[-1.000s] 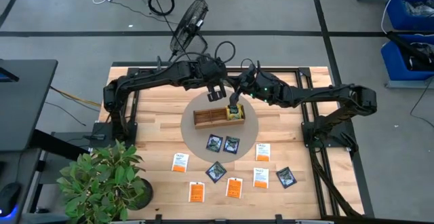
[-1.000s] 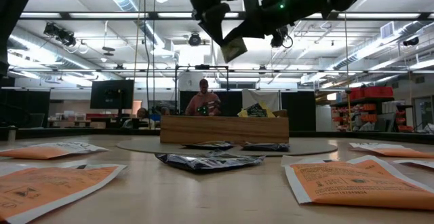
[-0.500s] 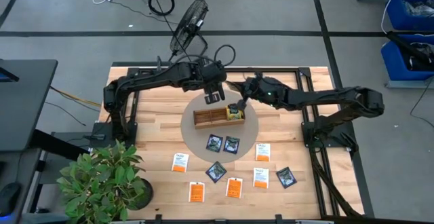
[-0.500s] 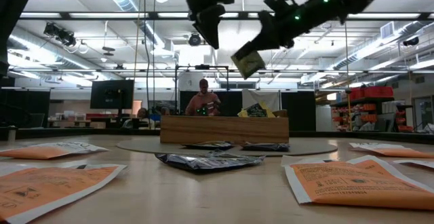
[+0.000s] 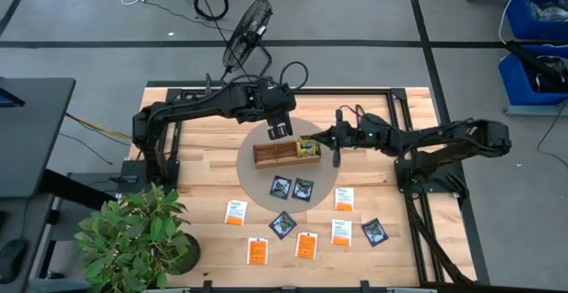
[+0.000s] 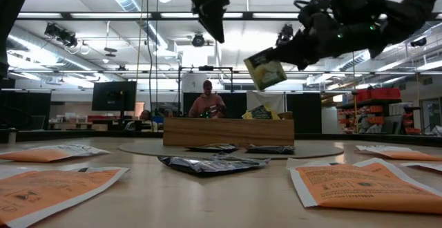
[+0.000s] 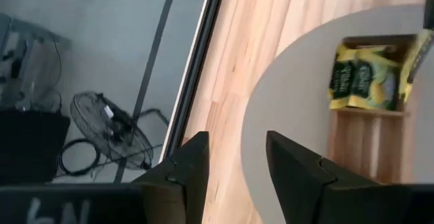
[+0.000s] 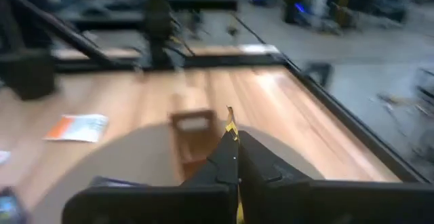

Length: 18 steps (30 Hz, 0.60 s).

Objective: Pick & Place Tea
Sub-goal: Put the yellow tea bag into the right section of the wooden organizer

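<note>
My right gripper [image 5: 312,142] is shut on a yellow-green tea packet [image 6: 266,70], which is in the air over the right end of the long wooden tray [image 5: 282,154]. More yellow-green packets [image 7: 361,83] stand in the tray's right-end compartment. My left gripper [image 5: 277,130] hovers open above the tray's far side and touches nothing. The tray stands on a round grey mat [image 5: 257,179]. Dark packets [image 5: 280,186], white-and-orange packets [image 5: 343,199] and orange packets [image 5: 306,245] lie flat on the mat and on the table nearer the near edge. My right gripper pinches the yellow-green packet between its two fingers by an upper corner [image 6: 279,61]. The fingers come from the table's right, slanting slightly down. The packet is lifted clear and hangs tilted below and beyond the fingertips; in the right wrist view it shows edge-on [image 8: 231,121].
A potted plant [image 5: 133,231] stands at the table's near left corner. Loose packets lie scattered over the near half of the table, among them an orange one [image 5: 257,251] and a dark one [image 5: 374,232]. A person [image 6: 207,102] sits in the room behind the table.
My right arm has drawn back toward the table's right and swung its gripper from slanting down to reaching almost level toward the left. The held packet has moved right and nearer, to over the tray's right end, tipped over and sunk a little. The gripper has stayed shut on it.
</note>
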Motion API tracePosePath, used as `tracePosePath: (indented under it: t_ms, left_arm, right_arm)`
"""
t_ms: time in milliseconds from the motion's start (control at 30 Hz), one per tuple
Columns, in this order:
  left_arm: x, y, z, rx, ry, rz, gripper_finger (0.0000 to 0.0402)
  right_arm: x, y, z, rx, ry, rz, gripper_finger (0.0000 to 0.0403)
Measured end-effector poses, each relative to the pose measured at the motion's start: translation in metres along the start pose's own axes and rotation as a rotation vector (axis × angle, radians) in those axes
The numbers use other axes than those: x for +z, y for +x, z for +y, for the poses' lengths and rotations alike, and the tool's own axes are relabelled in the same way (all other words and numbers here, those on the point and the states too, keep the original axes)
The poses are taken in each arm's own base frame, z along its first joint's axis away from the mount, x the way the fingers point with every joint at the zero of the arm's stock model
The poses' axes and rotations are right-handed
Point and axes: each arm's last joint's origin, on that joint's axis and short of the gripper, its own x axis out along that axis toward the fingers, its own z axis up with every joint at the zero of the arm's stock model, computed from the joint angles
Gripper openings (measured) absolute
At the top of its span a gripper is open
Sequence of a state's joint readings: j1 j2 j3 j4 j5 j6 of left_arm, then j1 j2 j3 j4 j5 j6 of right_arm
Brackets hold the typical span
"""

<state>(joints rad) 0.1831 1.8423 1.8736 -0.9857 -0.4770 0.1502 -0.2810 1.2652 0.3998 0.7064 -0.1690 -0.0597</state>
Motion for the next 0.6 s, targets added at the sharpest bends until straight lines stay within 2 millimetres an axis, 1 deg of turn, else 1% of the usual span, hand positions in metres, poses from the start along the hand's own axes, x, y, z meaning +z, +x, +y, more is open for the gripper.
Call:
tracePosePath:
  t_ms: [100,233,433,600]
  left_arm:
    - [0.004,-0.012,-0.002,-0.015,-0.002,-0.066,0.0145]
    - [0.009,-0.027,-0.004,-0.041,-0.011,-0.141,0.014]
    - [0.011,-0.042,-0.006,-0.06,-0.017,-0.203,0.014]
    - [0.012,-0.045,-0.009,-0.066,-0.013,-0.215,0.014]
  right_arm:
    - [-0.008,-0.007,-0.001,0.041,0.01,-0.067,0.0]
    - [-0.02,-0.012,-0.004,0.051,0.019,-0.077,0.0]
    - [-0.032,-0.006,-0.008,0.059,0.022,-0.085,0.0]
    - [-0.042,0.0,-0.018,0.062,0.021,-0.111,0.0]
